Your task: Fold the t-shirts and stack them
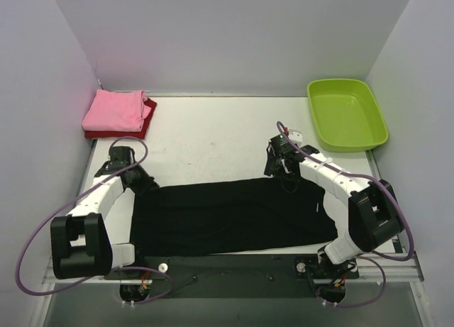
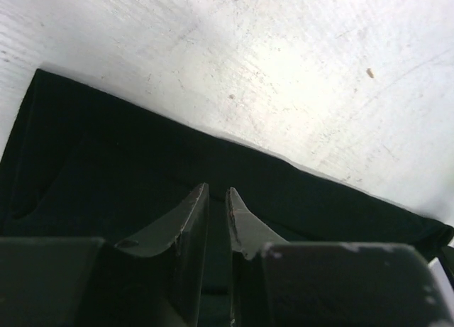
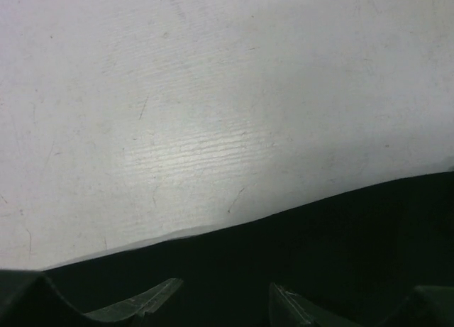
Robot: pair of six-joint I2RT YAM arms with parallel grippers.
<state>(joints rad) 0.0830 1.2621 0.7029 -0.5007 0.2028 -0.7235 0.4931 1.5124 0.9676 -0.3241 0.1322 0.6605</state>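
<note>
Black cloth t-shirt (image 1: pixel 227 217) lay as a wide band along the white table's (image 1: pixel 213 135) near edge, likely awaiting another fold, with left gripper (image 1: pixel 144 180) and right gripper (image 1: pixel 282 172) at its far hem. Left wrist: fingers (image 2: pixel 191 220) stood nearly together over cloth, pinch uncertain. Right wrist: fingers (image 3: pixel 142 302) stood well apart, holding nothing.

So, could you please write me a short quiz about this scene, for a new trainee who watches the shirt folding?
1. True or false: the pink shirt lies on top of the dark red shirt.
2. Where does the green tub stand? A) far right corner B) far left corner C) on the pink shirt
3. Which shirt stretches from the left hand to the right hand?
Key: 1 true; 2 A; 3 the black shirt.
</note>
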